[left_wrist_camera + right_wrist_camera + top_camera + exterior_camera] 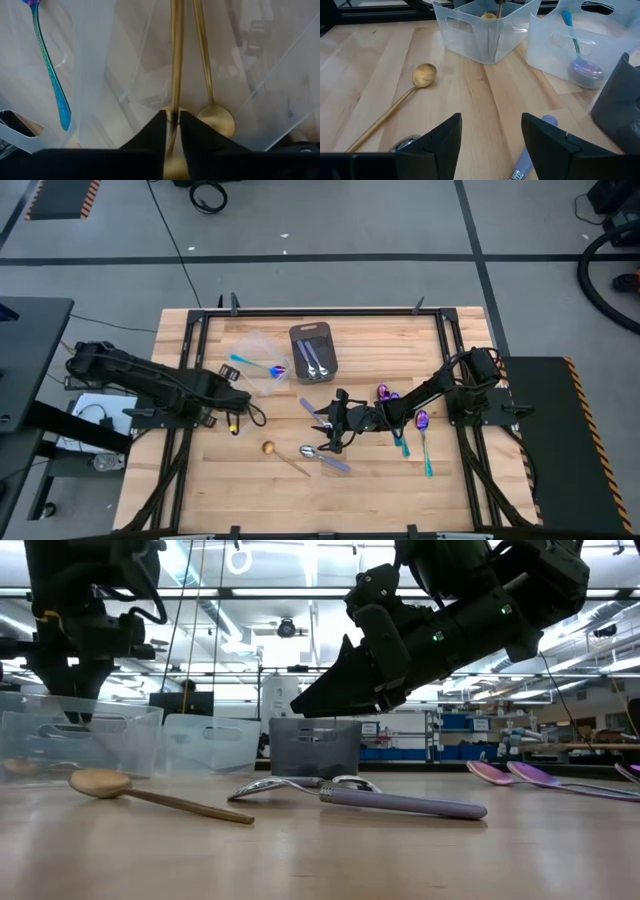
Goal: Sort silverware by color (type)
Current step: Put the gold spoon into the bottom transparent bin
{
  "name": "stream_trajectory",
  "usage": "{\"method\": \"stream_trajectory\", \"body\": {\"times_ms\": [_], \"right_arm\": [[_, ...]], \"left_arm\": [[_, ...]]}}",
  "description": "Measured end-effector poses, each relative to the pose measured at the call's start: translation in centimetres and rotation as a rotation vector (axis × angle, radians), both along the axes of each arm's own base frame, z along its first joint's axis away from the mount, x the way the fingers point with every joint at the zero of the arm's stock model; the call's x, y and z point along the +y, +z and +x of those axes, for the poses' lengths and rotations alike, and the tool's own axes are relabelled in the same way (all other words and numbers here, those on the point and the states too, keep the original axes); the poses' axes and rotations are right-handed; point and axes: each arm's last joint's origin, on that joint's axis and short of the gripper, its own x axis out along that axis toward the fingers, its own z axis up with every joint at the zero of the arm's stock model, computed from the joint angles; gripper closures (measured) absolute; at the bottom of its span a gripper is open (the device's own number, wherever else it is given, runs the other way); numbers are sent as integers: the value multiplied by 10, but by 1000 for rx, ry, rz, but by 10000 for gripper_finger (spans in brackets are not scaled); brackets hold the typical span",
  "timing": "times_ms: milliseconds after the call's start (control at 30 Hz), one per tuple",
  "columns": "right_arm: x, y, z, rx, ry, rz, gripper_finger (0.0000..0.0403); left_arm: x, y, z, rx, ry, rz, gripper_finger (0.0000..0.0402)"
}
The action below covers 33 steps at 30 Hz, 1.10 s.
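The right gripper point(335, 432) hangs open over a silver spoon point(325, 457), whose handle runs away toward the table's back left. The left gripper point(172, 120) pinches a gold spoon point(175, 55) upright inside a tub point(485, 30).

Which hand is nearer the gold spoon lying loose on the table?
Right. The right hand hovers open well behind the gold spoon's handle end; the left hand is over the clear tub, gripping another gold spoon.
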Motion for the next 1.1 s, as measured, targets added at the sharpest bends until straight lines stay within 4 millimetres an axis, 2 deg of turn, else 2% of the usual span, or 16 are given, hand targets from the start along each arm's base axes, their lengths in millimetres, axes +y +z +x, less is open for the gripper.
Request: {"method": "stream_trajectory", "body": {"times_ms": [233,333,567,833,933,1100], "right_arm": [[0,0,0,0,0,0,188],[0,0,0,0,0,0,188],[0,0,0,0,0,0,188],[0,0,0,4,1,-4,188],[0,-2,-1,22,1,-17,188],[0,-2,-1,24,-1,-15,188]], "left_arm": [[1,0,0,-24,50,32,253],[2,2,0,-46,79,90,236],[3,20,10,-163,110,202,247],[-15,37,32,-456,46,323,260],[-26,41,42,-571,10,260,260],[-42,49,57,-768,3,44,260]]}}
